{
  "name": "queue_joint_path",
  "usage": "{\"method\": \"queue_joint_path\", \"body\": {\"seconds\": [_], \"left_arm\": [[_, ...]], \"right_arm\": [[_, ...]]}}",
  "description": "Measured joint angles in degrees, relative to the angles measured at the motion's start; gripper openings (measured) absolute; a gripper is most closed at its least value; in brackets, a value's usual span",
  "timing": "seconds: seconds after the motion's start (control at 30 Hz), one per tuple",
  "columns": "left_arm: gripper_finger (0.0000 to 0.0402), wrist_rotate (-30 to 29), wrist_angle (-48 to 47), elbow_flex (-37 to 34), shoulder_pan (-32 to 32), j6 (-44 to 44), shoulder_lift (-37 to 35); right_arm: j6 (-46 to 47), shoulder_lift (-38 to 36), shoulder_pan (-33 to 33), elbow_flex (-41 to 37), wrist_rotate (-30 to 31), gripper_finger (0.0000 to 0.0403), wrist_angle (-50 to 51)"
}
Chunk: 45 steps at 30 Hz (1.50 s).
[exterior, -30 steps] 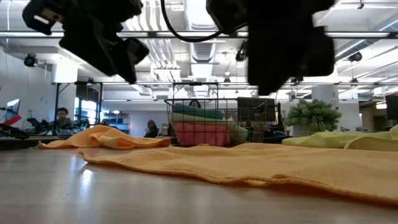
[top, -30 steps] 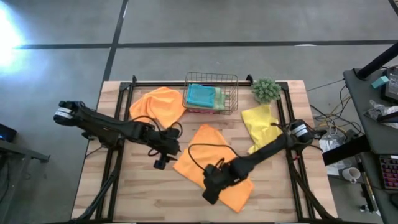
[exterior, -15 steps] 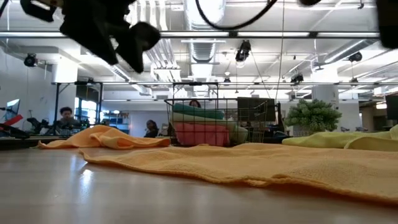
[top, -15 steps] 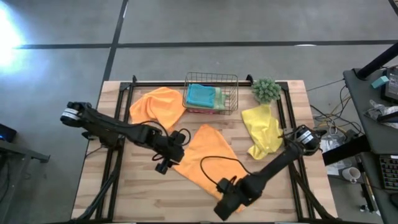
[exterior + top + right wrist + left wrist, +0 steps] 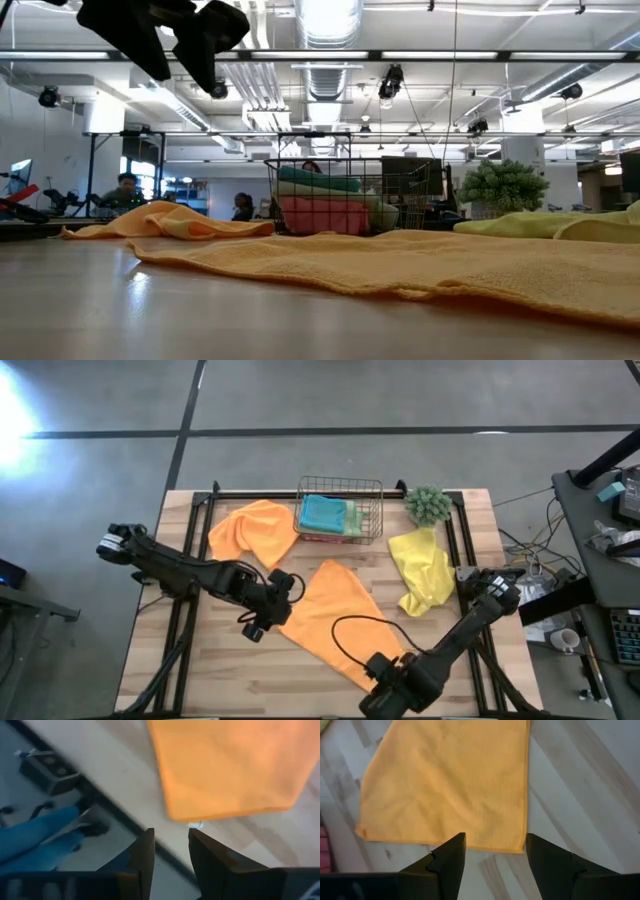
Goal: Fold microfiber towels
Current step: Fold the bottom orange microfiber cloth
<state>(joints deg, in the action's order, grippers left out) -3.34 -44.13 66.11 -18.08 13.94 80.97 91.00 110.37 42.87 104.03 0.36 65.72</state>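
From above, the left gripper (image 5: 262,622) hovers with fingers apart, nothing in them, right at the flat orange towel's (image 5: 335,618) near-left edge. The right gripper (image 5: 385,698) sits past that towel's front corner at the table (image 5: 230,680) edge, parted and holding nothing. Beyond them: a crumpled orange towel (image 5: 252,530), a yellow towel (image 5: 421,568), the wire basket (image 5: 340,510) with a teal towel (image 5: 322,513) on top, and a green plant (image 5: 428,504).

Down low, the left gripper (image 5: 165,35) hangs above the wood, the flat orange towel (image 5: 400,265) spread beneath; people sit in the room behind.

Left wrist: open fingers (image 5: 449,857) frame the towel's (image 5: 450,785) hem.

Right wrist: fingers (image 5: 145,855) spread just off the towel's (image 5: 225,765) corner, floor below.
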Motion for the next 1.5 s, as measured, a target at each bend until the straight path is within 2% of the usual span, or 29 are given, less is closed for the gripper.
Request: {"method": "queue_joint_path", "body": {"seconds": [0.13,0.37,0.6,0.73,1.0,1.13,1.5], "left_arm": [[0.0192,-1.6,-0.3,0.0,-0.7,0.0,0.4],[0.0192,-1.8,-0.1,0.0,-0.8,0.0,2.1],[0.0192,-1.8,-0.4,0.0,-0.8,0.3,5.6],[0.0192,-2.3,0.0,0.0,-0.9,0.0,8.2],[0.0192,-0.5,-0.2,0.0,-1.7,0.0,12.4],[0.0192,1.8,0.7,-0.1,-2.2,-1.6,13.4],[0.0192,2.2,4.8,-0.1,-3.6,-2.7,19.5]], "right_arm": [[-0.7,5.2,0.0,3.9,1.6,0.0111,5.8],[-8.1,17.6,0.0,15.1,0.7,0.0111,12.7],[-6.8,24.9,0.3,25.1,-0.9,0.0116,15.3],[-4.0,26.1,0.5,26.8,-2.3,0.0138,15.7],[-5.3,26.0,1.1,27.0,-1.9,0.0192,16.1],[-8.3,25.9,1.4,26.8,-1.2,0.0195,16.3],[-11.6,25.9,1.1,26.4,1.2,0.0185,16.6]]}}
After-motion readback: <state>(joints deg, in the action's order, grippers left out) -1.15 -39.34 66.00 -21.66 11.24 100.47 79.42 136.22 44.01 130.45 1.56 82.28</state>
